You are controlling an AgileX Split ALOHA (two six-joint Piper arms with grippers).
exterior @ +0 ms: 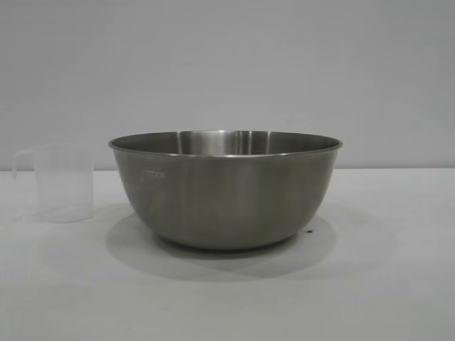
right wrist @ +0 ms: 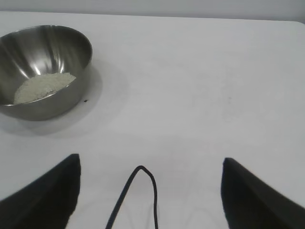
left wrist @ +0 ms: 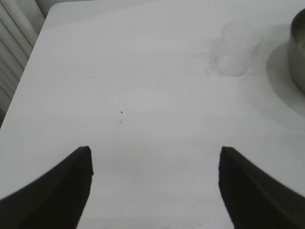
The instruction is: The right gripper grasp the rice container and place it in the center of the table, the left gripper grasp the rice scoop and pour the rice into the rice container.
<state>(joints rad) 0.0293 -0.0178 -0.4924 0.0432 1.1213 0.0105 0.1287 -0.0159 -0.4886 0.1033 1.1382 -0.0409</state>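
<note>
The steel rice container stands upright in the middle of the white table. It also shows in the right wrist view, with a pale mass of rice in its bottom. The translucent rice scoop stands upright on the table to the container's left, apart from it; it shows in the left wrist view and looks empty. My left gripper is open and empty, well back from the scoop. My right gripper is open and empty, well back from the container. Neither gripper shows in the exterior view.
A black cable loop hangs between the right gripper's fingers. The table's edge and a ribbed wall show in the upper left corner of the left wrist view. A small dark speck lies beside the container.
</note>
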